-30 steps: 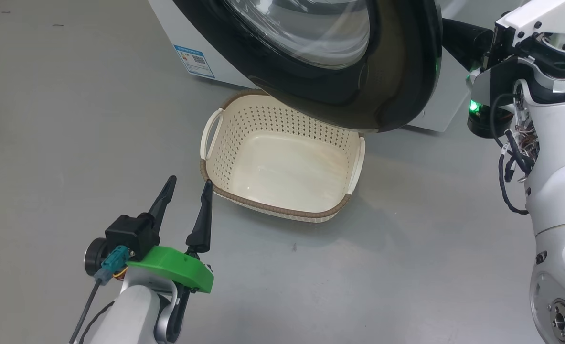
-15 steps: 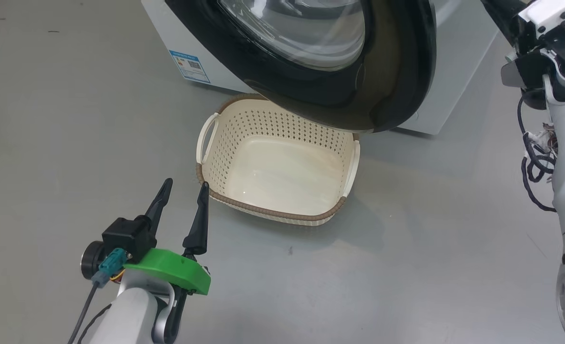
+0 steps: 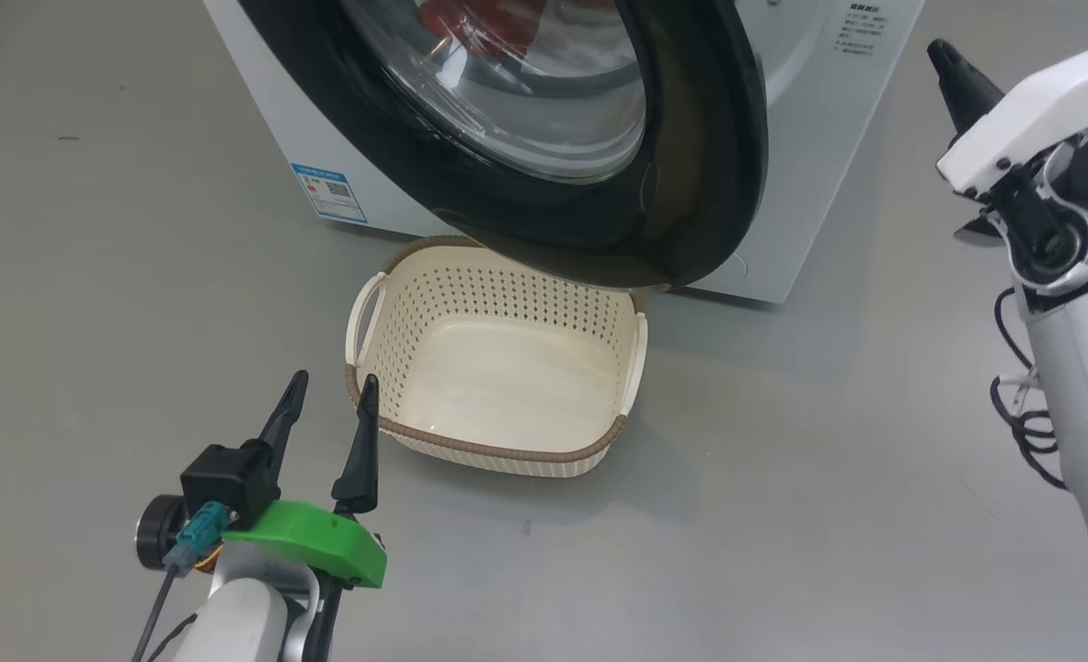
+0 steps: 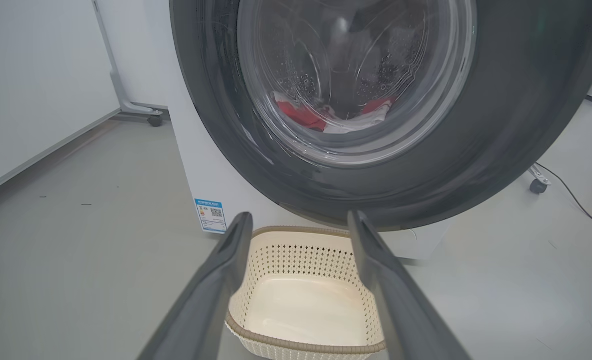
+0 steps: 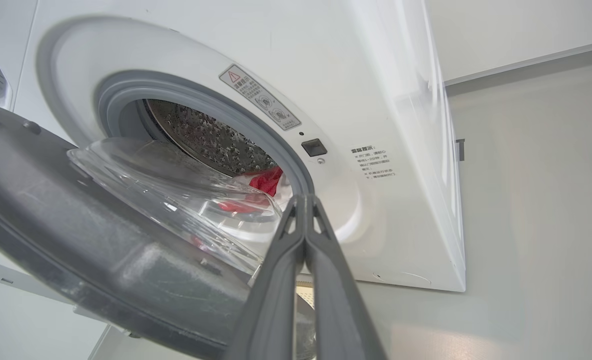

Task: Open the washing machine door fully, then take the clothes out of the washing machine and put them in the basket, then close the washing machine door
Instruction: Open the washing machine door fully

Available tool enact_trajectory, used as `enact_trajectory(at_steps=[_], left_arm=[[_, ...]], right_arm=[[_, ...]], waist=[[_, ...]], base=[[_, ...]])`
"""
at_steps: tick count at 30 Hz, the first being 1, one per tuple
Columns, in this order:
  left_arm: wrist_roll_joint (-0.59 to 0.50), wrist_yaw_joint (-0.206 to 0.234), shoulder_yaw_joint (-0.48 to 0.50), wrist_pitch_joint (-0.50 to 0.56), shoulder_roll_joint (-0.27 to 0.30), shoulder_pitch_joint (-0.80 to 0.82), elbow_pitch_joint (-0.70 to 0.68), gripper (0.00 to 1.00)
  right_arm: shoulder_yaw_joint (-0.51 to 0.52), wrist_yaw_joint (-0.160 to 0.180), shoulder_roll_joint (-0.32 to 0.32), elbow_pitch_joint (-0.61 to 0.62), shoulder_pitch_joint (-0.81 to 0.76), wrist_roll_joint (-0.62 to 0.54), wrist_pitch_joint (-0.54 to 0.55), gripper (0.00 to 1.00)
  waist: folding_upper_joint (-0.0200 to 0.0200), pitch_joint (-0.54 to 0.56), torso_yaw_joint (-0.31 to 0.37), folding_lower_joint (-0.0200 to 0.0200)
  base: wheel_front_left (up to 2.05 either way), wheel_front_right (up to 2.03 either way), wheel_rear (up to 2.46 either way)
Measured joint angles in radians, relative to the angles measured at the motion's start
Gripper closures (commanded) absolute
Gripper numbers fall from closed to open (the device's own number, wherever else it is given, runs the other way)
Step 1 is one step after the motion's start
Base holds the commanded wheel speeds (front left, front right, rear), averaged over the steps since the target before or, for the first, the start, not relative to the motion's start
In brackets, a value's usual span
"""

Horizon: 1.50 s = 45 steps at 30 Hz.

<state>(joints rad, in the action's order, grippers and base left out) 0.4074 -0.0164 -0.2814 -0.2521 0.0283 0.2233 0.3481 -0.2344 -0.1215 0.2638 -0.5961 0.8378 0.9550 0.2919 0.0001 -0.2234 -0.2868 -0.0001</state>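
Head view: left gripper (image 3: 334, 377), fingers wide and empty, hovers beside the empty basket (image 3: 488, 450); the half-open door (image 3: 691, 184) overhangs it, with the clothes (image 3: 470, 18) inside the washing machine (image 3: 810, 138). Further right, the right gripper (image 5: 304, 200), fingers pressed together, could bump that door, or the clothes could miss the basket.

Door (image 3: 691, 184) above basket (image 3: 498, 451) (front part free)

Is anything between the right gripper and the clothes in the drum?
Partly: the half-open washing machine door, with its glass bowl, covers part of the opening before the shut right gripper; the clothes show in the gap.
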Motion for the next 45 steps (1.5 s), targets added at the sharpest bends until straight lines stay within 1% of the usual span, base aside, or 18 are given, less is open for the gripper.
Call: enact_trajectory(at_steps=[9,10,18,20,24,26,30,32,34,37,38,39,40,42,45], left_arm=[[-0.009,0.007,0.044,0.0,0.001,-0.045,0.006,0.0],[-0.011,0.007,0.049,0.0,0.002,-0.055,0.007,0.0],[-0.023,0.012,0.074,0.0,0.004,-0.1,0.002,0.0],[-0.025,0.012,0.076,0.0,0.005,-0.106,-0.001,0.0],[-0.031,0.012,0.082,0.0,0.005,-0.117,-0.007,0.0],[-0.031,0.012,0.084,0.0,0.005,-0.124,-0.009,0.0],[-0.031,0.012,0.091,0.0,0.005,-0.129,-0.015,0.0],[-0.031,0.012,0.095,0.0,0.005,-0.136,-0.019,0.0],[-0.031,0.012,0.095,0.0,0.006,-0.143,-0.022,0.0],[-0.031,0.012,0.103,0.0,0.005,-0.147,-0.029,0.0],[-0.031,0.014,0.111,0.0,0.006,-0.148,-0.033,0.0],[-0.031,0.021,0.119,0.0,0.006,-0.149,-0.036,0.0],[-0.031,0.021,0.122,0.0,0.006,-0.15,-0.038,0.0],[-0.031,0.021,0.122,0.0,0.006,-0.152,-0.04,0.0],[-0.026,0.02,0.121,0.0,0.006,-0.153,-0.04,0.0]], right_arm=[[-0.068,0.0,-0.012,0.072,-0.195,-0.09,-0.16,1.0],[-0.075,0.0,-0.01,0.087,-0.236,-0.11,-0.2,1.0],[-0.097,0.001,0.022,0.157,-0.384,-0.228,-0.355,1.0],[-0.097,0.013,0.03,0.173,-0.42,-0.246,-0.387,1.0],[-0.101,0.061,0.036,0.187,-0.504,-0.277,-0.424,1.0],[-0.105,0.074,0.037,0.198,-0.551,-0.293,-0.453,1.0],[-0.106,0.106,0.021,0.229,-0.622,-0.303,-0.503,1.0],[-0.106,0.117,0.017,0.245,-0.652,-0.311,-0.513,1.0],[-0.087,0.142,0.005,0.263,-0.689,-0.309,-0.518,1.0],[-0.083,0.16,-0.006,0.293,-0.736,-0.309,-0.527,1.0],[-0.083,0.162,-0.007,0.307,-0.745,-0.317,-0.528,0.67],[-0.083,0.168,-0.008,0.318,-0.749,-0.326,-0.528,0.09],[-0.081,0.174,-0.009,0.328,-0.751,-0.331,-0.528,0.0],[-0.076,0.186,-0.008,0.345,-0.76,-0.336,-0.535,0.0],[-0.071,0.187,-0.003,0.369,-0.784,-0.352,-0.535,0.0]], waist=[[0.0,0.075,0.049,0.0],[0.0,0.092,0.061,0.0],[0.0,0.152,0.113,0.0],[0.0,0.163,0.126,0.0],[0.0,0.182,0.148,0.0],[0.0,0.189,0.157,0.0],[0.0,0.201,0.169,0.0],[0.0,0.206,0.175,0.0],[0.0,0.21,0.178,0.0],[0.0,0.212,0.182,0.0],[0.0,0.211,0.184,0.0],[0.0,0.21,0.187,0.0],[0.0,0.209,0.19,0.0],[0.0,0.208,0.195,0.0],[0.0,0.203,0.199,0.0]], base=[[0.0,0.0,0.0],[0.0,0.0,0.0],[0.0,0.0,0.0],[0.0,0.0,0.0],[0.0,0.0,0.0],[0.0,0.0,0.0],[0.0,0.0,0.0],[0.0,0.0,0.0],[0.0,0.0,0.0],[0.0,0.0,0.0],[0.0,0.0,0.0],[0.0,0.0,0.0],[0.0,0.0,0.0],[0.0,0.0,0.0],[0.0,0.0,0.0]])
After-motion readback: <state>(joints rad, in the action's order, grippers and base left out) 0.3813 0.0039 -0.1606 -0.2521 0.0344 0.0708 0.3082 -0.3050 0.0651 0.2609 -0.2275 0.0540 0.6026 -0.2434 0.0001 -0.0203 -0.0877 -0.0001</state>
